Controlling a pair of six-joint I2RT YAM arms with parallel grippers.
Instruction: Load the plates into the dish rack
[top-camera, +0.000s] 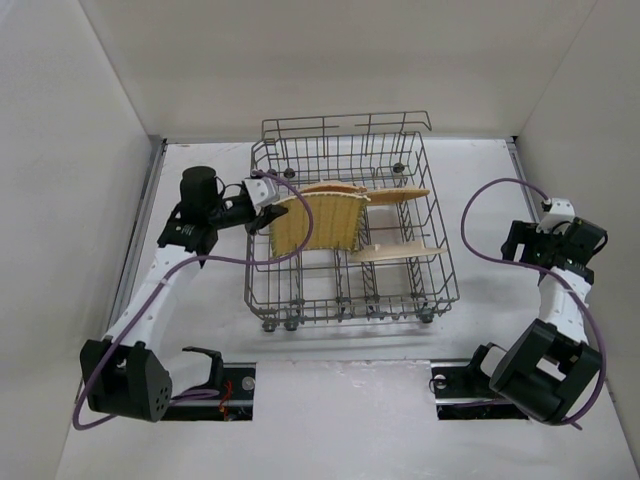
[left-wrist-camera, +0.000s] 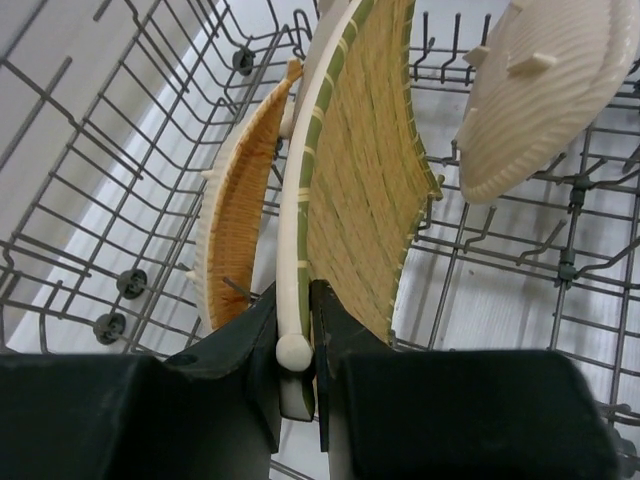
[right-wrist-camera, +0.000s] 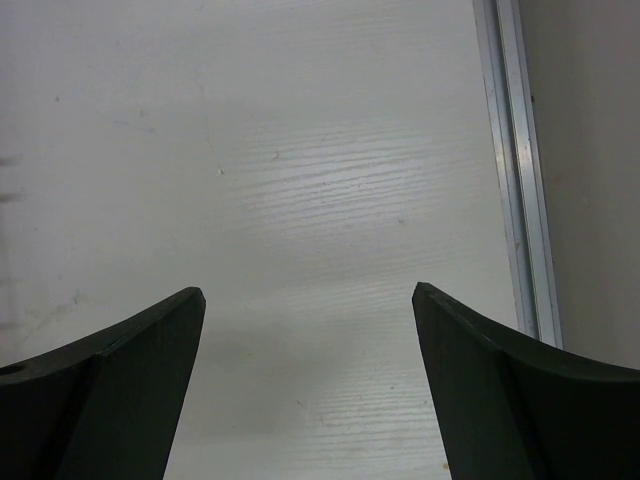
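Observation:
The grey wire dish rack stands mid-table. My left gripper is at its left side, shut on the cream rim of a yellow woven plate, which stands on edge inside the rack. In the left wrist view the jaws pinch that yellow plate at its edge. An orange plate stands on edge just left of it. Two more plates stand on edge in the right half; one shows its cream underside. My right gripper is open and empty, right of the rack.
Rack wires and upright tines surround the held plate. The right wrist view shows only bare white table and a metal rail at the table's right edge. White walls enclose the table on three sides.

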